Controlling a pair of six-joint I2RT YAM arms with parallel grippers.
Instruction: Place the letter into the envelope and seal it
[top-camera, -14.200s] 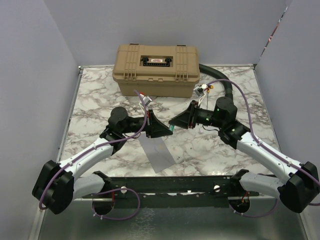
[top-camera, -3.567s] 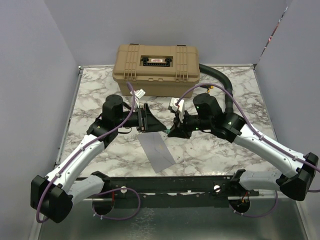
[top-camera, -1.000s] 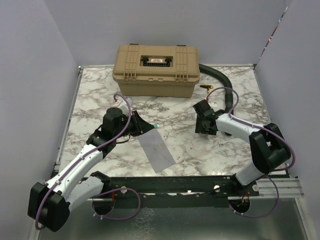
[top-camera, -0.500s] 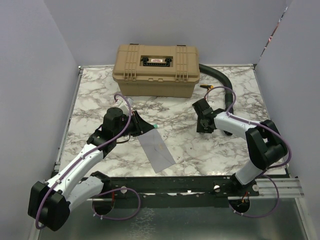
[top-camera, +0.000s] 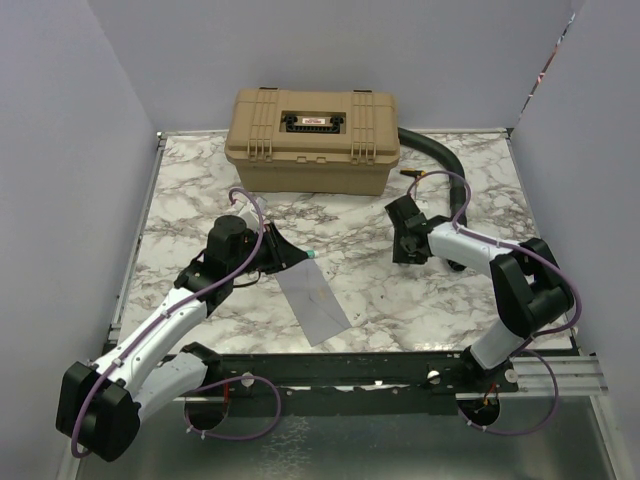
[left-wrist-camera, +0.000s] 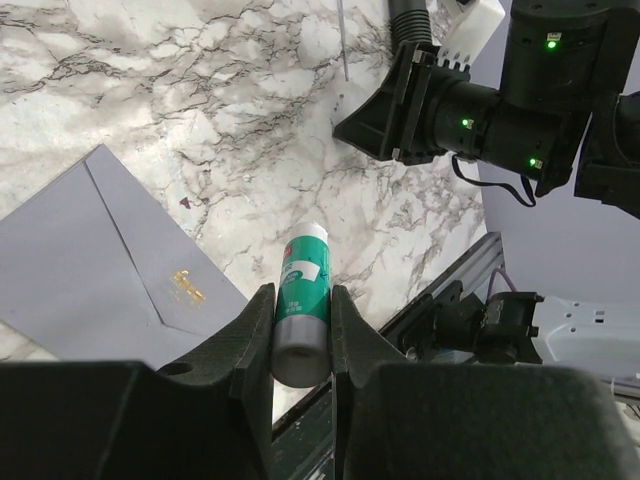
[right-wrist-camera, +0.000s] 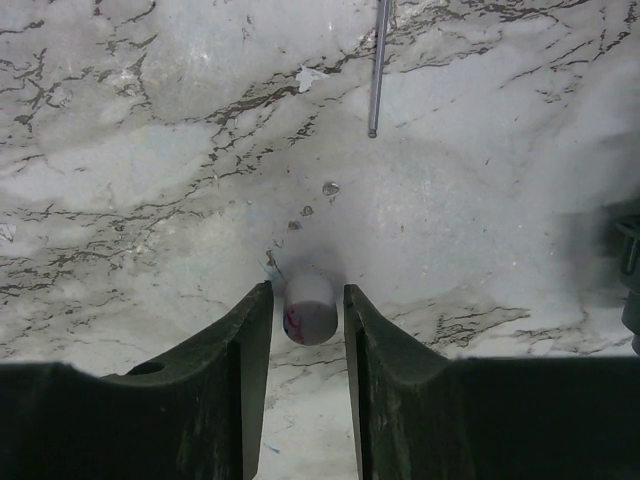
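Envelope (top-camera: 315, 300) comes third in size here. My marbled surface (top-camera: 200, 180) carries everything. A tan case (top-camera: 312, 140), lid down, stands at the middle of the far edge. A black hose (top-camera: 440, 160) curves out from behind the case's right end, its start hidden there.

The grey-lavender envelope lies flat by the near edge, slightly left of the middle and skewed to the edges. In the left wrist view its triangular flap lies down on the body, with a small gold mark beside the flap's edge. Whether the flap is stuck I cannot tell, and my own jaw housing cuts off the envelope's near part.

My left jaws stand narrowly apart, clamped on a green glue stick (left-wrist-camera: 305, 270). Its white tip points out past the fingertips, over bare marble just beside the envelope's far corner. How high it hangs I cannot tell.

A thin metal rod (right-wrist-camera: 377, 70) lies on the marble beyond my right jaws, its far end cut off by the frame.

Smallest is a pale cap (right-wrist-camera: 308, 312) with a red mark, on the surface right of the middle. My right jaws are partly open either side of it. A sliver of marble shows between each finger and the cap, so they grip nothing. From above, the housing hides both jaws and cap.
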